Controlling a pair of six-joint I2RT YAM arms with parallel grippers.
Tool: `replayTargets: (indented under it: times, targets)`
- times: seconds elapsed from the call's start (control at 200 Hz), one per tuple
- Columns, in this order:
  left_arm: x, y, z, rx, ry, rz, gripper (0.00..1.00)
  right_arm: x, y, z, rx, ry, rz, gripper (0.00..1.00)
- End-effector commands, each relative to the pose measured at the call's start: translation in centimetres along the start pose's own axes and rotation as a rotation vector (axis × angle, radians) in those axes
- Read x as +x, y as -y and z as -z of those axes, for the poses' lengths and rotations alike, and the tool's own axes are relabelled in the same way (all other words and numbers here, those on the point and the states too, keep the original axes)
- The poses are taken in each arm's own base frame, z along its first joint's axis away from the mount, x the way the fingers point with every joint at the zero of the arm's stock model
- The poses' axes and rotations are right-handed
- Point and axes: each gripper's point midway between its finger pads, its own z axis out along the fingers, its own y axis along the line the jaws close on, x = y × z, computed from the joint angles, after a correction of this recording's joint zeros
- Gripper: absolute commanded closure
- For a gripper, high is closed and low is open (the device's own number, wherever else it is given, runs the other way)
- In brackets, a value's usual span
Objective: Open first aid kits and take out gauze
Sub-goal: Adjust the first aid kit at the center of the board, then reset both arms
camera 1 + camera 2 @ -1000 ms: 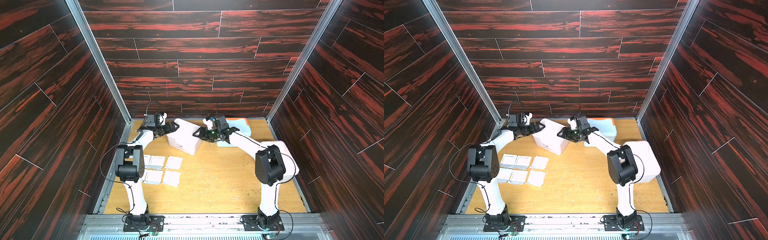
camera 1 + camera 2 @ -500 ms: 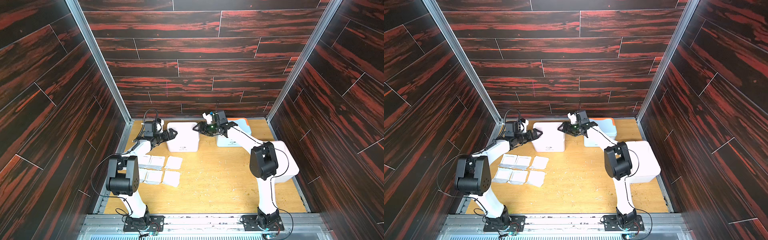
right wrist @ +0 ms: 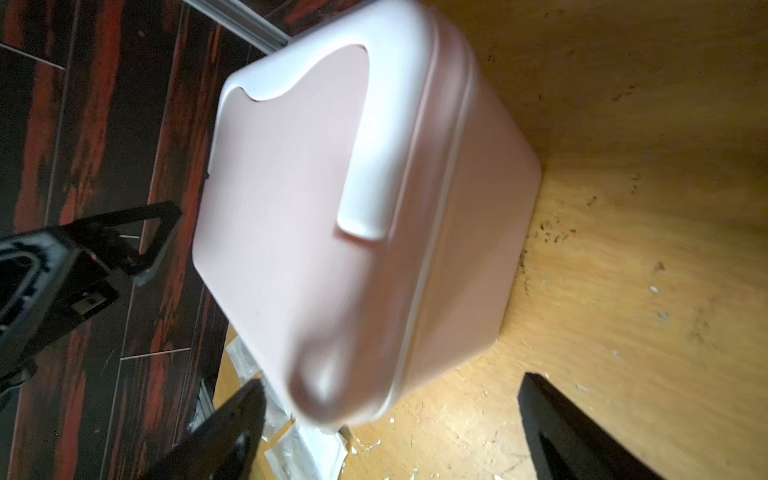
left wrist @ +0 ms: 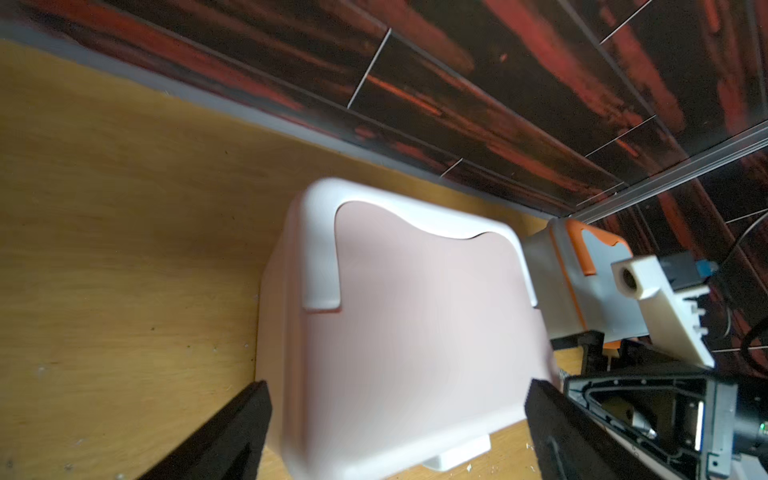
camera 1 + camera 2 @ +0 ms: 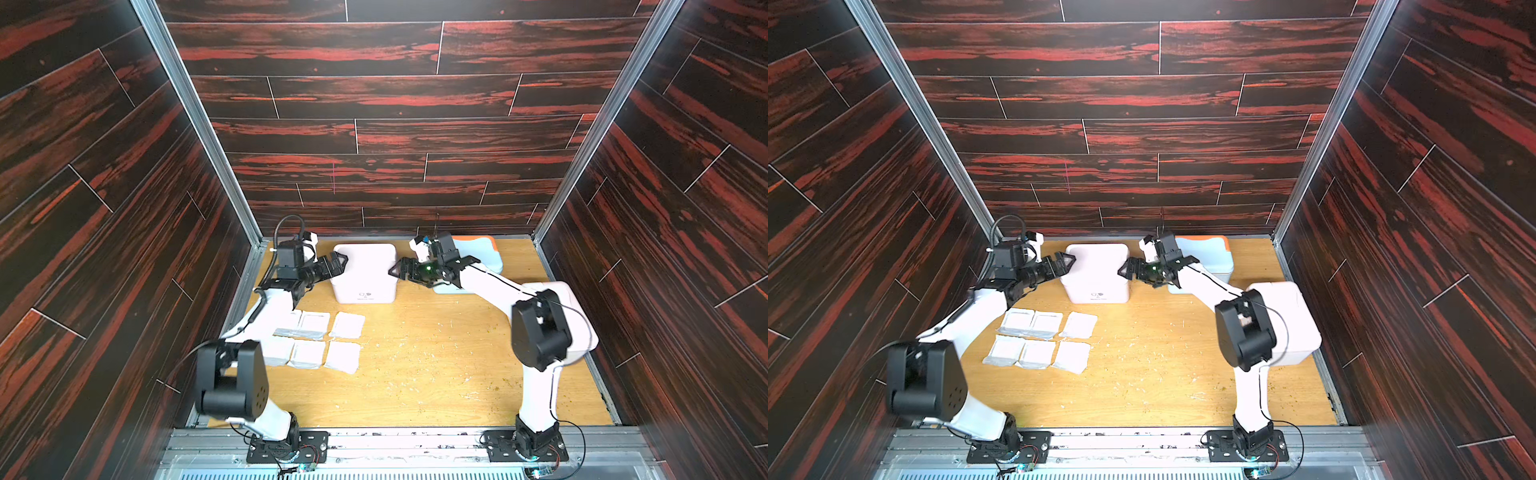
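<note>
A pinkish-white first aid kit point(image 5: 365, 270) point(image 5: 1098, 270) stands at the back middle of the table with its lid down. My left gripper point(image 5: 338, 264) point(image 4: 397, 386) is open at its left side, and the kit's near end point(image 4: 395, 332) sits between the spread fingers. Open too, my right gripper point(image 5: 397, 270) point(image 3: 390, 380) hangs at the kit's right side, by a corner point(image 3: 353, 208). A pale blue kit with orange trim point(image 5: 1208, 253) stands behind the right arm. Another white kit point(image 5: 1291, 316) sits at the right edge. Several gauze packets point(image 5: 324, 340) point(image 5: 1042, 336) lie flat at front left.
Dark wood-patterned walls point(image 5: 374, 137) close in the back and both sides, close behind the kits. The wooden tabletop point(image 5: 436, 365) carries small crumbs. My right arm's elbow point(image 5: 538, 332) stands in front of the white kit at the right.
The pinkish-white kit went from skewed between both grippers to sitting square at the back. My right gripper's jaws have widened and drawn off it. The left jaws stayed wide.
</note>
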Motion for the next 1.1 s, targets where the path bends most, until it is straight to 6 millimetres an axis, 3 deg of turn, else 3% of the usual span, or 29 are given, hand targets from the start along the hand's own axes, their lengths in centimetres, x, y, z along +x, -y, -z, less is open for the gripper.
replayTargets:
  times: [0.0,0.2,0.385,0.551,0.736,0.941,1.091]
  targets:
    - [-1.0,0.4,3.6,-0.044,0.103,0.005,0.00,-3.0,-3.8,6.7,0.004,0.242,0.170,0.01]
    - [1.1,-0.7,8.1,-0.118,0.245,0.028,0.00,-0.1,-1.9,12.6,0.145,0.424,0.303,0.01]
    - [3.9,-3.6,11.7,-0.247,0.353,0.013,0.00,3.6,0.0,16.0,0.195,0.555,0.439,0.01]
    - [6.5,-5.6,14.1,-0.321,0.418,-0.019,0.00,6.5,1.2,17.4,0.225,0.603,0.548,0.01]
    - [7.9,-7.6,16.6,-0.403,0.530,-0.065,0.00,8.1,3.7,18.7,0.323,0.667,0.572,0.01]
    - [8.2,-9.7,17.5,-0.540,0.555,-0.140,0.00,8.7,9.1,21.1,0.574,0.768,0.489,0.01]
    - [8.3,-11.1,16.1,-0.603,0.502,-0.173,0.00,8.6,11.6,22.9,0.676,0.814,0.429,0.01]
